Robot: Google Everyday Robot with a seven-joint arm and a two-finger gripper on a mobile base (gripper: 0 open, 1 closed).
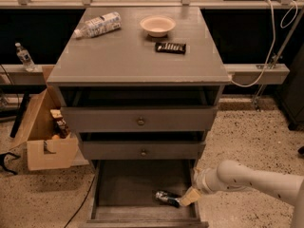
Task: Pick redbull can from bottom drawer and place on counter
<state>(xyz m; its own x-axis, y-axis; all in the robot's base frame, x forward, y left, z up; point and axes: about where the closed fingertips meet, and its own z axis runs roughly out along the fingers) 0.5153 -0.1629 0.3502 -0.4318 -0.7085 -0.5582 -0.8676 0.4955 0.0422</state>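
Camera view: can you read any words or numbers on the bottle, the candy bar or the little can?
Water bottle on the counter: label print too blurred to read.
Candy bar: pale lettering, too small to read.
Redbull can in the bottom drawer, right beside the tool: nothing readable.
So no text can be quoted.

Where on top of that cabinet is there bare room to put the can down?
The whole front half of the counter, from the candy bar forward to the front edge, is bare. The back is crowded: bottle, bowl, candy bar. The gripper is down in the bottom drawer beside the can.
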